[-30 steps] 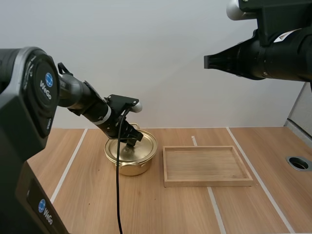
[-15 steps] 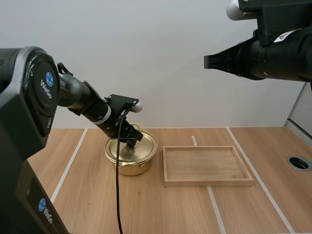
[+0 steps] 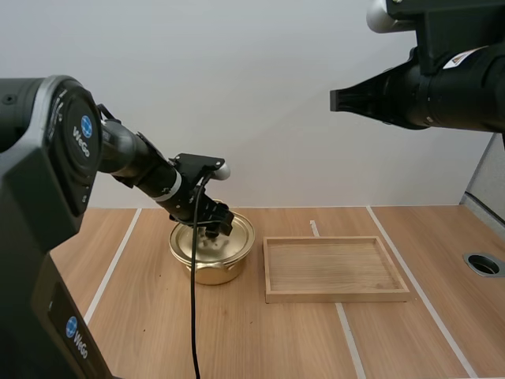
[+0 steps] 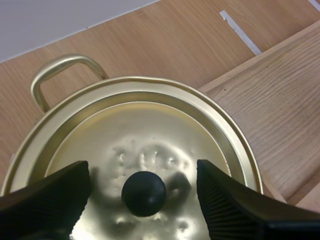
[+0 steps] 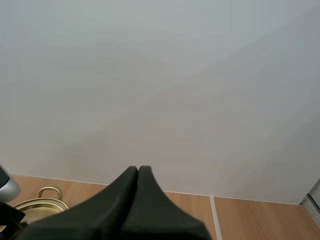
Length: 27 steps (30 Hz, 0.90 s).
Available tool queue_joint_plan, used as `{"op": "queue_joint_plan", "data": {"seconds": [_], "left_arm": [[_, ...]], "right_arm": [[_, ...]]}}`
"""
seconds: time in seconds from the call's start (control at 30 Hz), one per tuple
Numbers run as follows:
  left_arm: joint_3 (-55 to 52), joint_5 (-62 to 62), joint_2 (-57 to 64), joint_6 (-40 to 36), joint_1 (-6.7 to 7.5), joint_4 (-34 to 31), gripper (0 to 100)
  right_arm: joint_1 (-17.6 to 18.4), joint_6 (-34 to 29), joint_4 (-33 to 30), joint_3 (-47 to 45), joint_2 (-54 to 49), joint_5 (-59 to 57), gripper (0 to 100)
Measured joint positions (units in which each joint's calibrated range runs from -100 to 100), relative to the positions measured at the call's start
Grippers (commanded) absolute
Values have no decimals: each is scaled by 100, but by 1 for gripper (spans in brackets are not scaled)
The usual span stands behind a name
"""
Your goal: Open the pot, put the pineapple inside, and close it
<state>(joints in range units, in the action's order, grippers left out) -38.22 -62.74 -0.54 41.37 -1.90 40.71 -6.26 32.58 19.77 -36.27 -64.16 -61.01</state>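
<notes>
The pot (image 3: 211, 251) sits on the table (image 3: 394, 339) towards my left side, brass-coloured, with its lid (image 4: 150, 130) seated flat inside the rim, so the pot has already been closed again. One loop handle (image 4: 60, 70) sticks out on the far side. The lid's black knob (image 4: 144, 193) stands at the centre, and that is what I am here for: my left gripper (image 4: 144, 202) hangs low over the lid with the knob between its fingers (image 4: 50, 200), which are spread well apart, ribbed faces turned inward, a gap showing on either side of the knob. I have hold of nothing. I judge the wide spread is from just letting go of the knob

Just beside the pot, to its right, lies the wooden tray (image 3: 331, 268), its near corner close to the pot's rim in my left wrist view.

My right gripper (image 5: 138, 172) is held high and well apart from all this, its two fingers pressed together into one dark wedge and gripping nothing. I take it to be parked up there to keep out of the left arm's way

As for writing, the round blue badge (image 3: 84, 129) on my left arm reads "WeGo"; a label on the right arm is too small to read
</notes>
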Motion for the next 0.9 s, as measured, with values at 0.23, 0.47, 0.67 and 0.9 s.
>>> {"op": "queue_joint_plan", "data": {"seconds": [0.23, 0.47, 0.67, 0.9], "left_arm": [[477, -834, 60, -203, 0, 11, 100], [1089, -1276, 867, -250, 0, 65, 100], [1173, -834, 1942, -250, 0, 78, 100], [1176, -18, 3235, -303, 0, 56, 100]], "right_arm": [[0, 0, 0, 0, 0, 0, 0], [0, 0, 56, 0, 0, -14, 0], [0, 0, 260, 0, 0, -14, 0], [-10, 0, 385, 0, 0, -14, 0]]}}
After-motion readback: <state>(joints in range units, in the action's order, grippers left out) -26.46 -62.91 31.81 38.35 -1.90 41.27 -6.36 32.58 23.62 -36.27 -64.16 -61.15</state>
